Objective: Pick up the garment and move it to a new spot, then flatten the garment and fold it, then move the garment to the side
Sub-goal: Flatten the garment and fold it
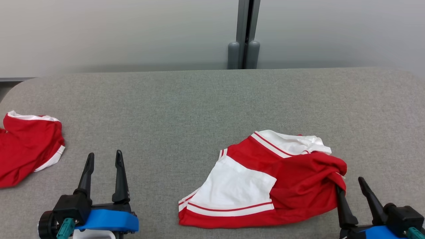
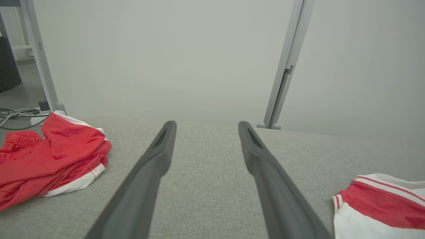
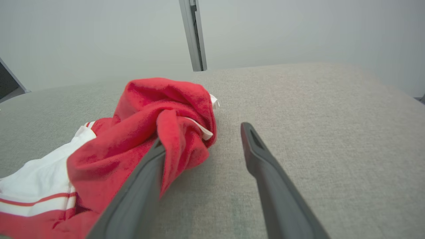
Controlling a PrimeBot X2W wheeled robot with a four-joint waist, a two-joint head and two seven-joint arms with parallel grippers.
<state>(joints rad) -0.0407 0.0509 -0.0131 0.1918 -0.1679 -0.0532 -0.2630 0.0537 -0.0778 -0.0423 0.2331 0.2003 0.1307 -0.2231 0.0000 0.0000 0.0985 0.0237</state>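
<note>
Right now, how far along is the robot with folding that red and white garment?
Nothing looks finished: the garment lies rumpled and unfolded on the grey cushion. In hand: the right jaws stand open at its red edge, one finger tucked into the cloth. Remaining: flattening, folding, moving it aside.

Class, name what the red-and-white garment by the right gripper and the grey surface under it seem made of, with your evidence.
The red-and-white garment: soft knit fabric, probably polyester or cotton jersey; matte, it crumples into loose folds. The grey surface: woven upholstery cloth, likely over padding; flecked weave, rounded corners.
</note>
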